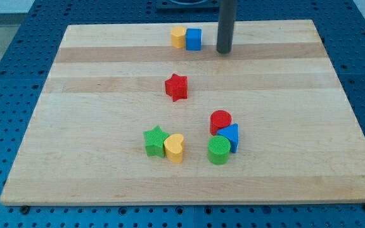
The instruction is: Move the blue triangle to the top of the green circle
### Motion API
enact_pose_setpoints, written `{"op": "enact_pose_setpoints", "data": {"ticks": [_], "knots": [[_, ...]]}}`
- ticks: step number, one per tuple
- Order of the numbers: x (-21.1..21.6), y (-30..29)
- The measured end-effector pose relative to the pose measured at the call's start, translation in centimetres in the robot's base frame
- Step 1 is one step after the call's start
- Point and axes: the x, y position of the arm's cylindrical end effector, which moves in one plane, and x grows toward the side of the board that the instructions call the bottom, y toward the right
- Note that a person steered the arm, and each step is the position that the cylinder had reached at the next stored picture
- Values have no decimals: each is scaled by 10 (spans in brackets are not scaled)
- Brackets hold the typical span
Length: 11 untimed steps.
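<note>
The blue triangle (230,137) lies at the lower middle-right of the wooden board (106,114), touching the upper right side of the green circle (218,150). A red circle (220,121) sits just above both and touches the triangle. My tip (224,50) is near the view's top, far above these blocks, just right of a blue cube (194,39).
A yellow block (179,37) touches the blue cube's left side at the top edge. A red star (177,87) lies mid-board. A green star (155,140) and a yellow heart (175,148) sit together, left of the green circle.
</note>
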Motion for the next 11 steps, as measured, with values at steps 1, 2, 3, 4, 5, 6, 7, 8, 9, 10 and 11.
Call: {"op": "enact_pose_setpoints", "data": {"ticks": [1,2,3,4,5,6,7,8,9,10,11], "knots": [[51,11],[99,12],[145,12],[186,12],[222,12],[241,1],[244,-22],[244,-31],[244,-31],[244,-23],[242,-23]]}}
